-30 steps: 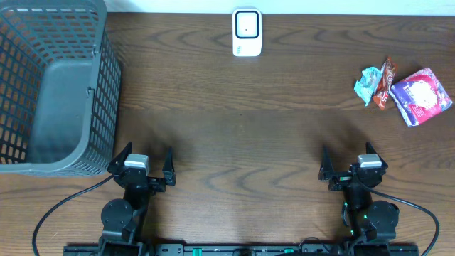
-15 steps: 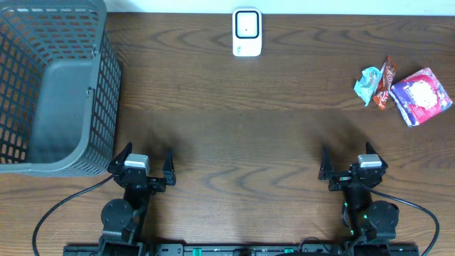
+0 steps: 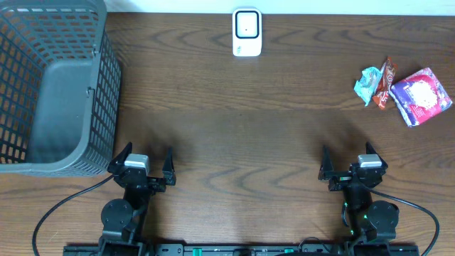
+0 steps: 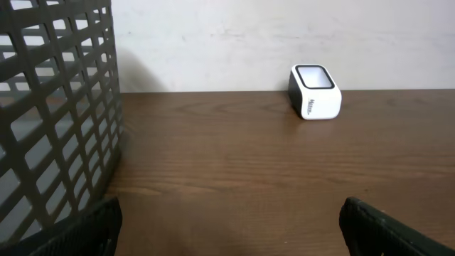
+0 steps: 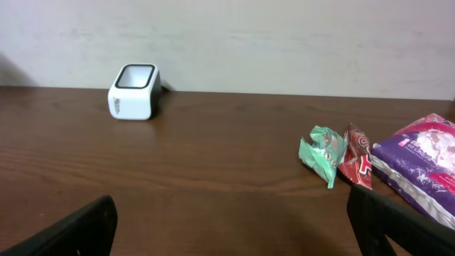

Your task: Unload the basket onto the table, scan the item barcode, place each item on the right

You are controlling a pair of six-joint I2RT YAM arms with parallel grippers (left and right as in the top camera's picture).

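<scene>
Three snack packets (image 3: 403, 91) lie on dark wooden table (image 3: 242, 135) before white wall (image 4: 249, 35).

Both arms are sitting folded low, well apart. The left gripper (image 3: 148, 153) and right gripper (image 3: 347, 152) are pointing forward, jaws standing spread wide, gripping nothing.
</scene>
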